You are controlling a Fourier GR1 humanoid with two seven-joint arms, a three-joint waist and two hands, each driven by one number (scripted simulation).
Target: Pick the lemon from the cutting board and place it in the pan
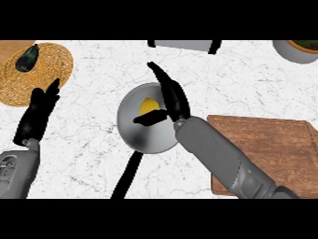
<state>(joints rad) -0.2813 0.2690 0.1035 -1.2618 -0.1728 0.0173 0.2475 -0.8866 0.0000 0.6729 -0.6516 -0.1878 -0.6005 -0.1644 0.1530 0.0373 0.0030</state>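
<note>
The lemon (pixel 148 106) is off the cutting board (pixel 271 151) now. It shows as a yellow spot inside the grey pan (pixel 148 138), near the top half of the bowl. The pan sits in the middle of the white counter (pixel 244 88), just left of the board, and its long black handle points down toward the robot.

The robot's right hand (pixel 176 100) is over the pan, right next to the lemon. Its fingers are long and straight, pointing up and away. Its thumb sticks out to the left, just under the lemon. So the hand looks spread, not squeezing. It is hard to tell if the thumb is touching the lemon or not.

The left hand (pixel 40 109) rests with straight fingers at the left side, by the round woven mat (pixel 48 74).

The step looks like the letting-go part, almost the end of the job. Next, the right hand should probably lift up and pull back slowly. It should take care not to bump the lemon or push the pan.
</note>
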